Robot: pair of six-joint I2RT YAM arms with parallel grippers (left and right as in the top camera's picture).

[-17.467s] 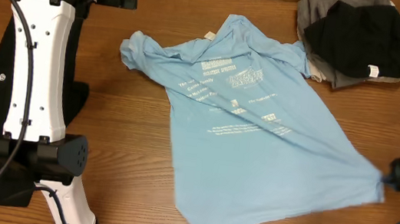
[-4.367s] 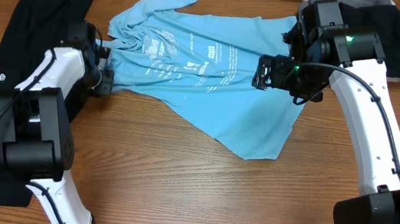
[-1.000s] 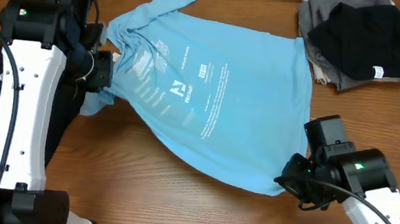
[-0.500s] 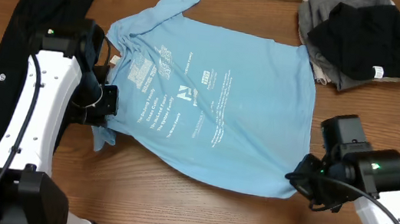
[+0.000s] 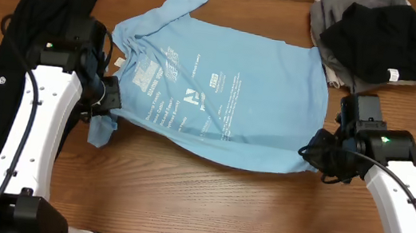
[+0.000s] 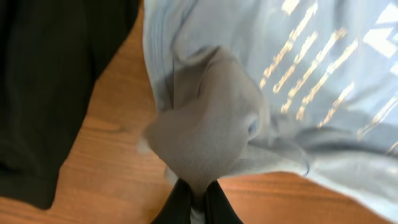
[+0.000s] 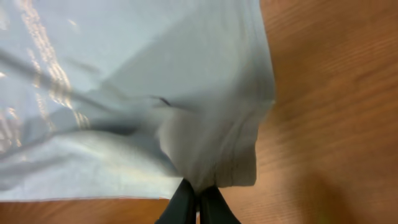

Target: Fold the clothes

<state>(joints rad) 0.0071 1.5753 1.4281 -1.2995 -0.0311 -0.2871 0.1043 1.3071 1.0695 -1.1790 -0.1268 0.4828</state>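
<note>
A light blue T-shirt (image 5: 236, 88) with white lettering lies spread on the wooden table, collar toward the left. My left gripper (image 5: 110, 100) is shut on a bunched sleeve at the shirt's left edge; in the left wrist view the fabric (image 6: 211, 124) hangs pinched in that gripper (image 6: 198, 200). My right gripper (image 5: 314, 151) is shut on the shirt's lower right corner, and the right wrist view shows the hem (image 7: 211, 143) caught in that gripper (image 7: 199, 202). A long black garment (image 5: 41, 10) lies under the left arm.
A pile of black and grey clothes (image 5: 375, 38) sits at the far right corner. The black garment (image 6: 50, 74) lies right beside the shirt's left edge. Bare wood (image 5: 204, 205) runs along the near side, between the two arms.
The shirt's near edge has been lifted and drawn toward the far side. My right gripper has carried its corner away from the near edge, toward the far side. My left gripper moved slightly back toward the far side.
</note>
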